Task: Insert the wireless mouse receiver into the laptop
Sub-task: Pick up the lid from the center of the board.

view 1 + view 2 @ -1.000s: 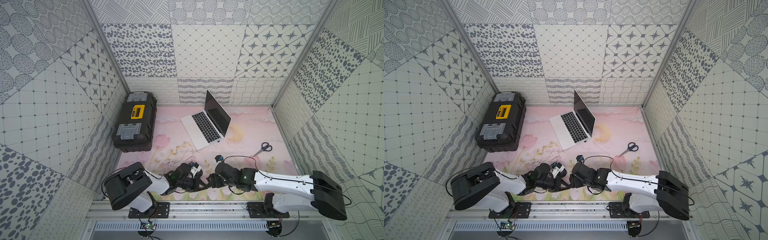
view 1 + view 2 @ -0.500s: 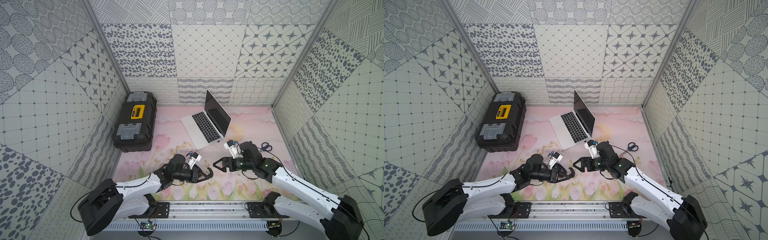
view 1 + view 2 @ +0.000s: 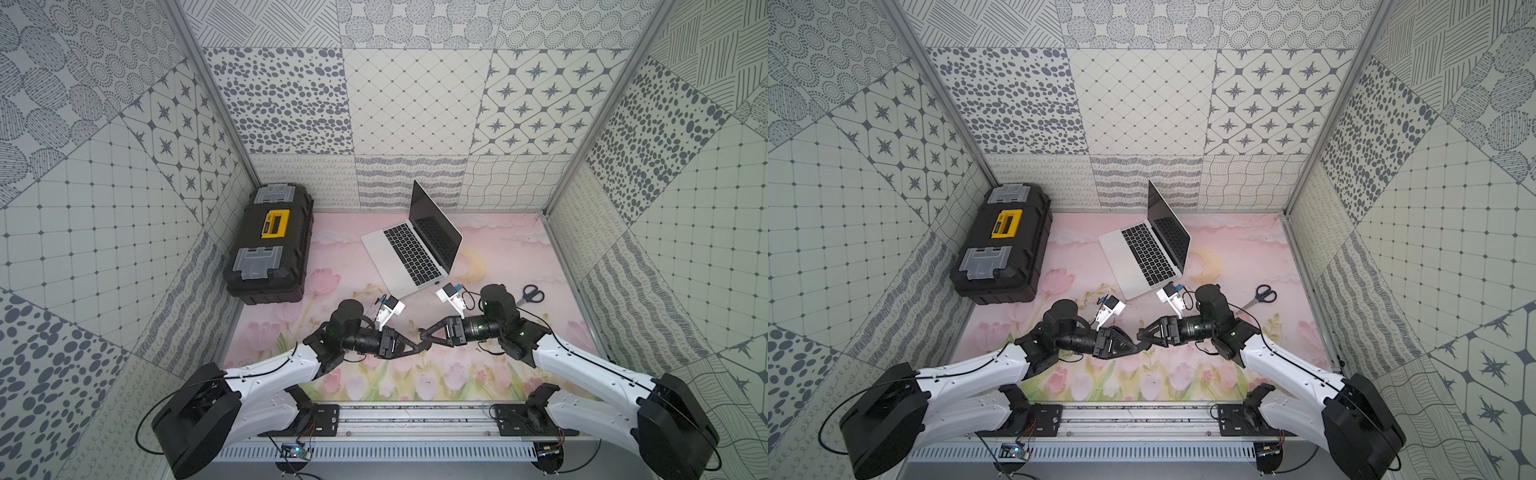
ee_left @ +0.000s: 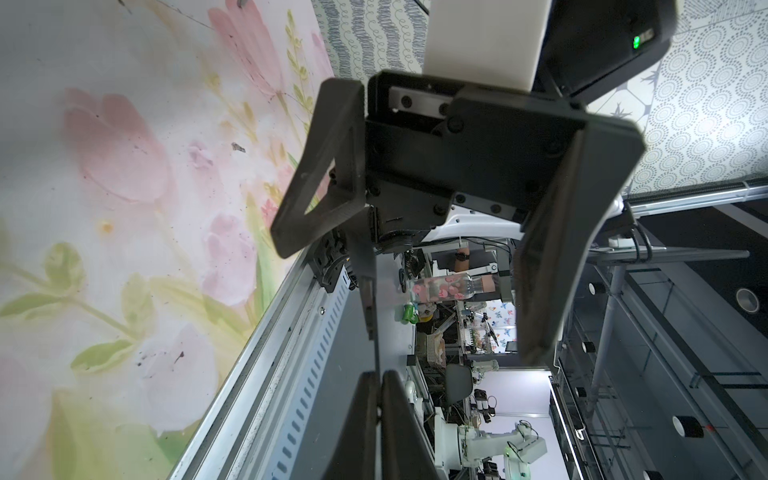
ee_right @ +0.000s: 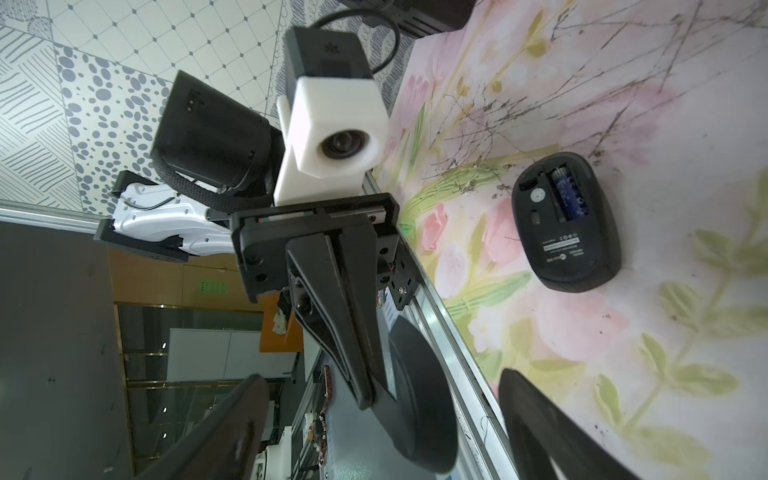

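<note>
Slippage threatened: your left claw pinched the black half-round mouse cover, your right claw gaped close by, and a drop could jolt the upturned black oval mouse, apparently housing the tiny black receiver.

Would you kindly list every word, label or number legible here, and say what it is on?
Nothing reads for certain.
Label under the mouse: white print, too small.
Print on the battery in it: blurred.
The green sign beyond the rig: blurred.
Keys of the laptop: too small.
</note>
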